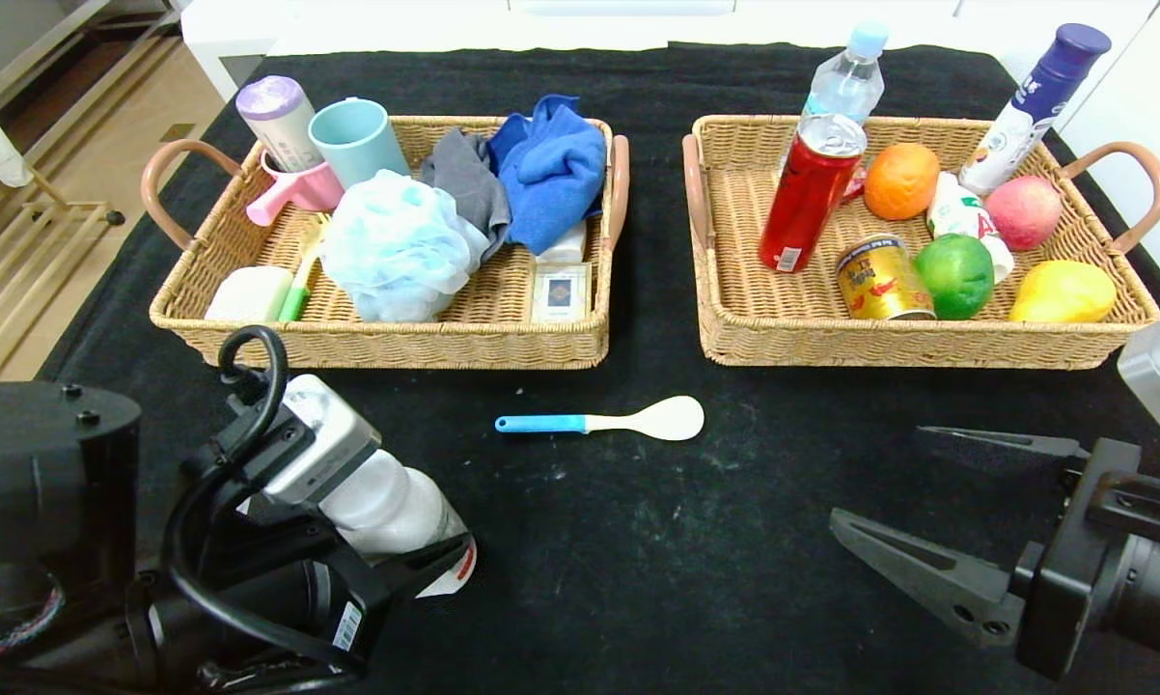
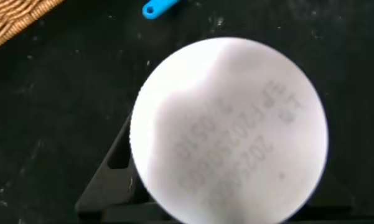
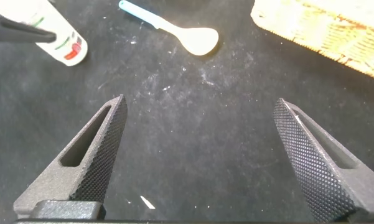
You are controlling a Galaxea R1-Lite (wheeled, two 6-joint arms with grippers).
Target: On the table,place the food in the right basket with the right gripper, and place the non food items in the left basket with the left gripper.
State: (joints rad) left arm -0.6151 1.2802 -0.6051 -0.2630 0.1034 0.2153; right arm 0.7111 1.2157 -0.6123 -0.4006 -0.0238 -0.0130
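Spoon (image 1: 611,421) alone between left claw (image 1: 416,569) clamping white bottle (image 1: 387,502) and wide-spread right claw (image 1: 913,502)

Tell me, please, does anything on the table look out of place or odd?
Nothing is spilled or damaged. Only the spoon lies loose on the black cloth in front of the two baskets. The left gripper holds a white bottle low over the table; the right gripper is open and empty.

Table cloth (image 1: 638,541): I see black, flecked white.
Baskets (image 1: 387,343): tan weave — brown handles.
Spoon (image 1: 604,422): white bowl, blue handle.
Bottle in my left gripper (image 1: 387,502): white, red-edged label.
Tall can (image 1: 812,193): red.
Short can (image 1: 881,280): gold.
Towel (image 1: 551,169): blue.
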